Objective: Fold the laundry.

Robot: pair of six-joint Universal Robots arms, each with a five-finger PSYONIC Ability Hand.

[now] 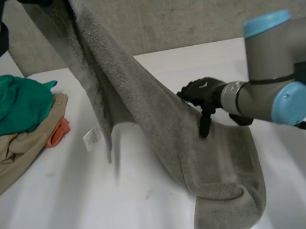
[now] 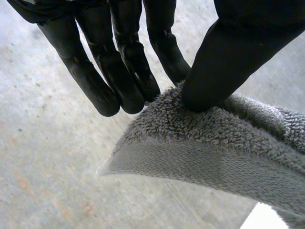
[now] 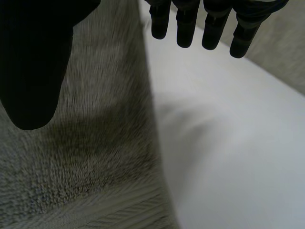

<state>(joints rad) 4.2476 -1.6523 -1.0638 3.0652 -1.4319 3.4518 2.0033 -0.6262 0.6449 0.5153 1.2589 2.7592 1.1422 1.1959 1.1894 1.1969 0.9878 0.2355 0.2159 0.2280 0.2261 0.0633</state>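
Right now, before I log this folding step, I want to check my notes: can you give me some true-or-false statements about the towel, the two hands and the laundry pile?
1. The left hand pinches the grey towel between its thumb and fingers. True.
2. The grey towel lies spread flat on the white table. False: it hangs from the raised left hand, and only its lower end rests on the table.
3. The right hand is at the towel's side edge, fingers open. True.
4. The green cloth is buried under the beige cloth. False: the green cloth sits on top of the beige one.
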